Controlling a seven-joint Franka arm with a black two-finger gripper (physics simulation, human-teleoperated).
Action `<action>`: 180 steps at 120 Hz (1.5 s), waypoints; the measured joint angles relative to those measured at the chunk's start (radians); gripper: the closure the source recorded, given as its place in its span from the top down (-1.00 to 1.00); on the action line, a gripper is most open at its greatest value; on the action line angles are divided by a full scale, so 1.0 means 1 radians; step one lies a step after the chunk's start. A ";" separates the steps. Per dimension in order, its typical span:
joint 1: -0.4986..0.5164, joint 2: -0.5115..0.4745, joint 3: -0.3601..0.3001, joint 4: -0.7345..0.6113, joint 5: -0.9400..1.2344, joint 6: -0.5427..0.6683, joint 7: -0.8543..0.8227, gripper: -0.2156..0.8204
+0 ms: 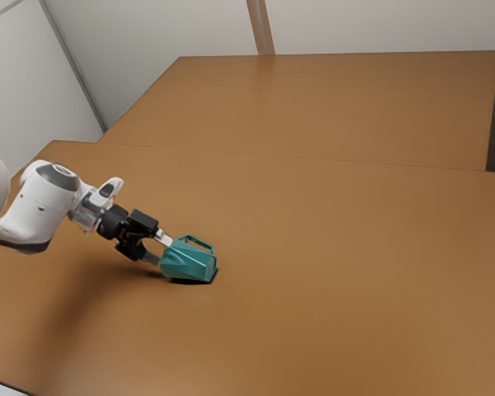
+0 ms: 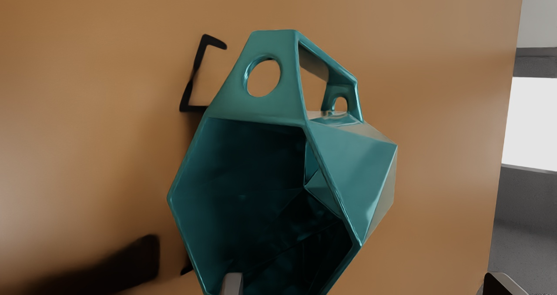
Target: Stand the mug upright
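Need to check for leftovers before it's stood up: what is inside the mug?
In the mug I see dark, angled walls and no contents. One fingertip of the open gripper covers a patch; whether it reaches inside, I can't tell. Shadow hides the deepest part.

- My white Franka arm (image 1: 40, 205) comes in from the exterior view's left side.
- My wrist (image 1: 87, 209) is bent so the hand leans down, toward the exterior view's right.
- At its end is my black two-finger gripper (image 1: 157, 248), tilted, not straight down.
- Its two pale fingers (image 2: 232, 284) are wide apart, with a big gap between their tips.
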 joint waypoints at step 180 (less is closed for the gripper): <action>-0.009 0.008 -0.012 -0.071 -0.116 -0.002 0.108 -0.77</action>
